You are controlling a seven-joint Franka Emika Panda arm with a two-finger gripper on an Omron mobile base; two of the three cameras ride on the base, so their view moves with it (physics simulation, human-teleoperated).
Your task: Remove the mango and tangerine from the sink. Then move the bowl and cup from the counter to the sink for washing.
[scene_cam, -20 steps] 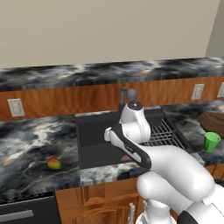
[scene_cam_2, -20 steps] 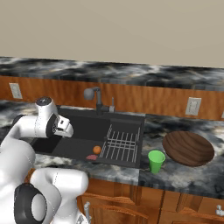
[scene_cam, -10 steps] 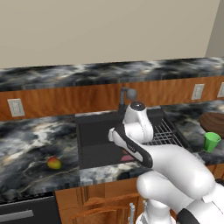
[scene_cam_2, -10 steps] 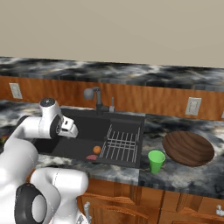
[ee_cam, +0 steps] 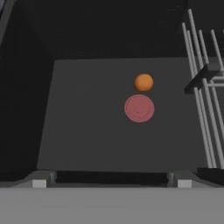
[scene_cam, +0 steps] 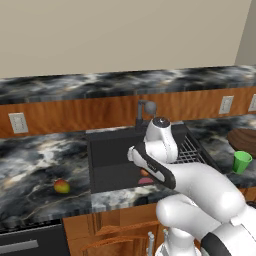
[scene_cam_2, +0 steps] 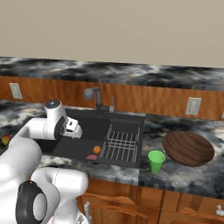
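The orange tangerine [ee_cam: 144,82] lies on the floor of the dark sink [scene_cam_2: 127,117], close to the wire rack; I also see the tangerine [scene_cam_2: 97,149] from the right base. My gripper [scene_cam_2: 75,129] hangs open over the basin's left half, above and left of the fruit, with nothing between its wide-set fingertips [ee_cam: 39,182]. The red and yellow-green mango [scene_cam: 61,186] rests on the counter left of the sink. The wooden bowl [scene_cam_2: 188,148] and the green cup [scene_cam_2: 155,161] stand on the counter to the right.
A flat pink disc [ee_cam: 139,108] lies on the sink floor just in front of the tangerine. The wire rack [scene_cam_2: 122,142] fills the sink's right side. The dark faucet [scene_cam_2: 97,98] rises behind the basin. Outlets sit on the wooden backsplash.
The hand has drifted a little to the right over the sink, still open. The fruits, bowl and cup have not moved.
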